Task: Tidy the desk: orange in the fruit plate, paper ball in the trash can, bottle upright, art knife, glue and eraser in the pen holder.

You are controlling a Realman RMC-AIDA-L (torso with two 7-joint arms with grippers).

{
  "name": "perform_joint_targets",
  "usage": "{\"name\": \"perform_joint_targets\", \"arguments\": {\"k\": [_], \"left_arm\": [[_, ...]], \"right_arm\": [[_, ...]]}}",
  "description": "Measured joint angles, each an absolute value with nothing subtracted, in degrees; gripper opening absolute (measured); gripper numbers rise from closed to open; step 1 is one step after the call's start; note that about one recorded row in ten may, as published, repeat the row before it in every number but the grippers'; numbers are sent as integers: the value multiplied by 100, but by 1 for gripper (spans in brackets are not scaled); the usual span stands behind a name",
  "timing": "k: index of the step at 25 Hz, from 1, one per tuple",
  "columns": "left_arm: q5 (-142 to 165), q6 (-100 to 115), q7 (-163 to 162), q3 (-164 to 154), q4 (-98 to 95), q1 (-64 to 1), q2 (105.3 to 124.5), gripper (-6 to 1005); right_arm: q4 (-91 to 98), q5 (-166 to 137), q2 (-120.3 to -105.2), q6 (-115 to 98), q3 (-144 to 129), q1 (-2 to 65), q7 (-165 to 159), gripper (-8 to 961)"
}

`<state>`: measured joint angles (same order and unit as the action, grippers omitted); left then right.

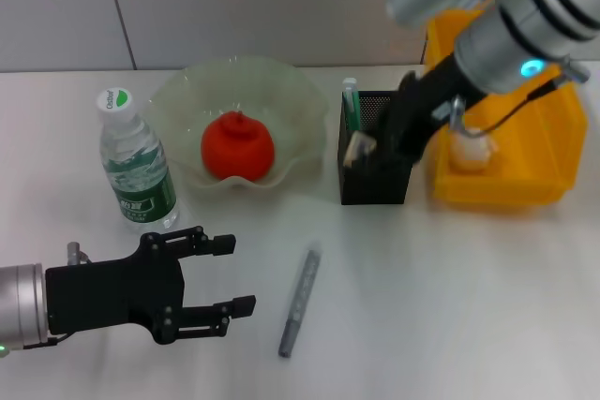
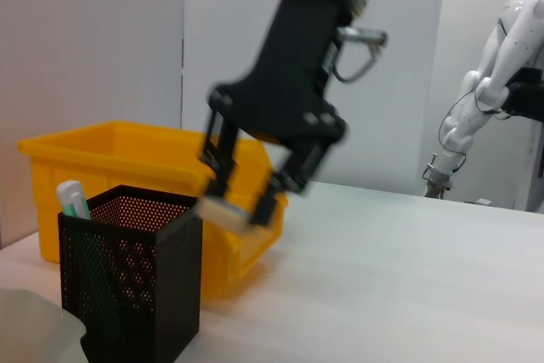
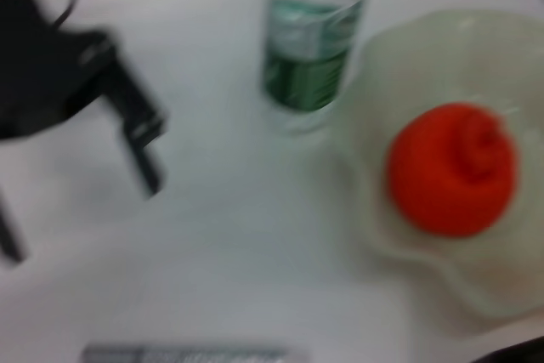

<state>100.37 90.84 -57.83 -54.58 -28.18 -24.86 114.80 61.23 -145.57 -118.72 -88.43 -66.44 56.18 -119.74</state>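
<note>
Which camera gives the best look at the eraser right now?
The left wrist view: the eraser shows side-on, pinched in the right pincer just above the pen holder. The head view shows only a pale bit at the holder's rim. The right wrist view misses it.

Pen holder (image 1: 375, 175): black perforated metal mesh, matt. Trash can (image 1: 525, 180): glossy yellow plastic. Fruit plate (image 1: 300, 110): translucent glass. Tabletop (image 1: 450, 306): smooth, matt white. Bottle (image 1: 137, 168): clear plastic.
</note>
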Motion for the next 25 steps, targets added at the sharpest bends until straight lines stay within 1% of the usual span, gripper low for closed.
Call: {"name": "perform_joint_targets", "arguments": {"k": [4, 8, 14, 25], "left_arm": [[10043, 9092, -5783, -5458, -2867, -2487, 11494, 786], [10046, 9096, -5783, -5458, -2877, -2488, 11497, 786], [10046, 9096, -5783, -5458, -2883, -2487, 11496, 786], [10038, 9071, -5783, -5458, -2960, -2493, 11496, 786]], "right_arm": [[6235, -14697, -11850, -8467, -6507, 5638, -12353, 381], [6091, -15028, -11886, -8011, -6542, 5723, -12663, 381], [5817, -15137, -11890, -7717, -6546, 5861, -12876, 380], [5673, -15329, -11884, -7622, -6497, 5934, -13065, 380]]}}
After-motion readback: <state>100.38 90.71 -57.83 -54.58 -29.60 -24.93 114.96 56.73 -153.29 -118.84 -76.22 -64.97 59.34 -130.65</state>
